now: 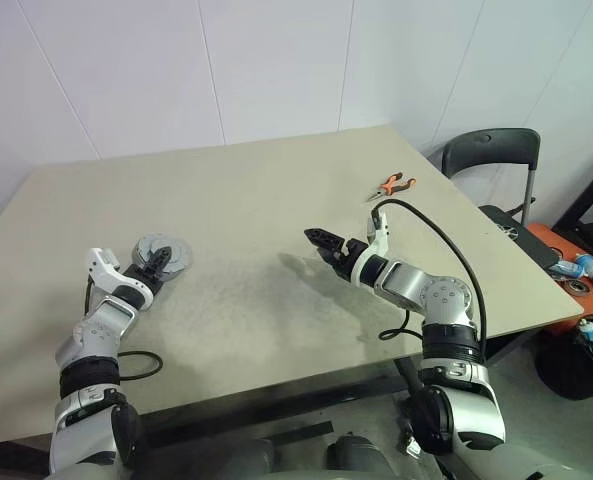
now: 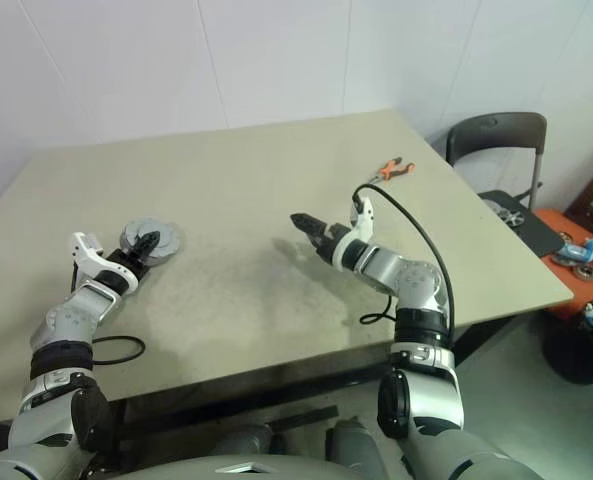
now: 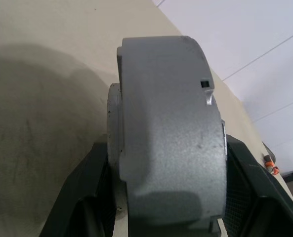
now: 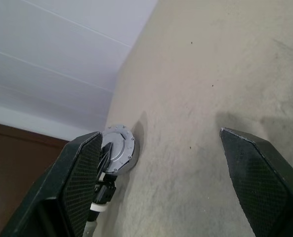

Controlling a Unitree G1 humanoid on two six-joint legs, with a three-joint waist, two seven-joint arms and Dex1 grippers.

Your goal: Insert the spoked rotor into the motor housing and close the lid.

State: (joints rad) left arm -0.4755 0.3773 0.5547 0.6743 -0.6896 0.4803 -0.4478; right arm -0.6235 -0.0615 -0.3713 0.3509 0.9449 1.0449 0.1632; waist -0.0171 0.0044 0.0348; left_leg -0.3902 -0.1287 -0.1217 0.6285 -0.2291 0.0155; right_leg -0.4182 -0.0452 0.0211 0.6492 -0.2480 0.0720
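At the table's left, my left gripper (image 1: 158, 262) is opening to release the motor housing (image 3: 168, 133), a thick grey metal cylinder still between the black fingers (image 3: 89, 197). The housing (image 1: 164, 254) sits low, at the tabletop. Its round grey face, the lid (image 4: 117, 148), is tilted up toward the right. The spoked rotor is hidden. Over the middle of the table my right gripper (image 1: 316, 240) points left, open and empty, a good way from the housing. Its two fingers stand wide apart in the right wrist view.
Orange-handled pliers (image 1: 392, 185) lie near the beige table's (image 1: 276, 180) far right corner. A black chair (image 1: 491, 150) stands beyond that corner. Bottles and clutter (image 1: 581, 270) sit on an orange surface at the right. A black cable (image 1: 136, 365) loops near the front left edge.
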